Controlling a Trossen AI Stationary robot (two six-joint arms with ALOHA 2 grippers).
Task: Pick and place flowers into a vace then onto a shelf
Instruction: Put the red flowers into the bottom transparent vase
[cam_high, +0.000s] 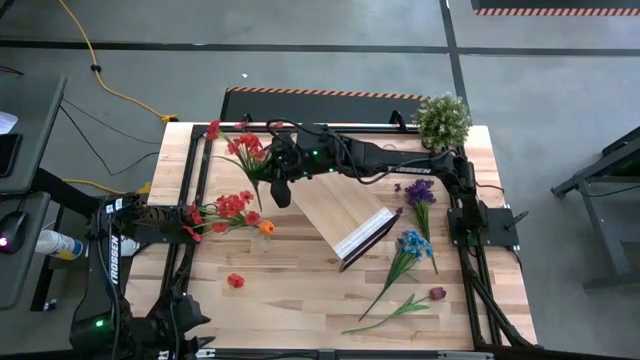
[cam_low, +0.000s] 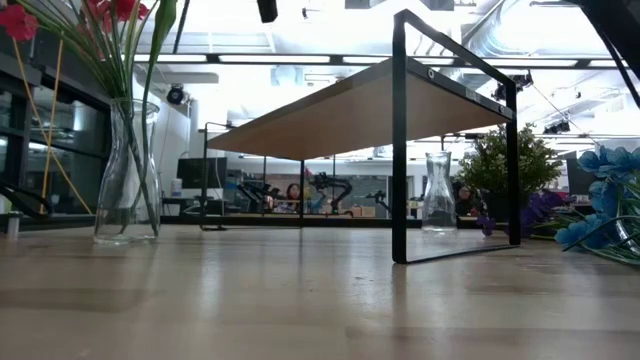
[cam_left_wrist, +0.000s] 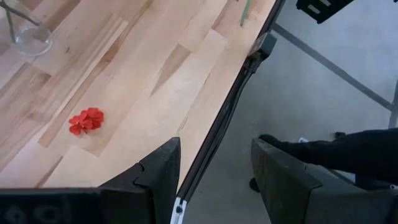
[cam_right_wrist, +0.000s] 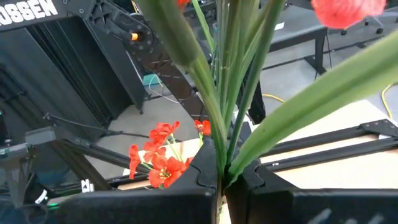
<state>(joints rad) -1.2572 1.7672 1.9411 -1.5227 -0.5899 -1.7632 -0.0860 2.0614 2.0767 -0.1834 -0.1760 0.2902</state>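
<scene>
Close to the front left corner of the wood table (cam_high: 300, 300): left gripper (cam_left_wrist: 214, 155), jaws apart, nothing between them. Just past it on the wood, one loose red bloom (cam_high: 235, 281).

Over on the right side, near the front, a dark red flower (cam_high: 437, 294) lying flat on a long green stem. A bit farther back, blue flowers (cam_high: 412, 245), then purple flowers (cam_high: 420, 192) behind those, all lying on the table.

On the left side, a bunch of red flowers (cam_high: 228, 207) standing in a glass vase beside the black left arm, with an orange bloom (cam_high: 266, 228) at the end of the bunch.

Across the middle, turned at a slant: shelf (cam_high: 335, 205), a light wood top standing on thin black legs, white strip at the short end nearer the front.

Just left of the shelf's far end: another bunch of red flowers on green stems, up in the air. Right gripper (cam_right_wrist: 221, 177) holding it there, jaws squeezed tight on those stems. Right arm reaching in from the right side, along the back of the table.

Farther back, seen under the shelf: a second clear vase (cam_low: 437, 195), empty.

At the far right corner, a bushy potted plant (cam_high: 443, 118). Near the far left corner, one more red flower (cam_high: 213, 130).
</scene>
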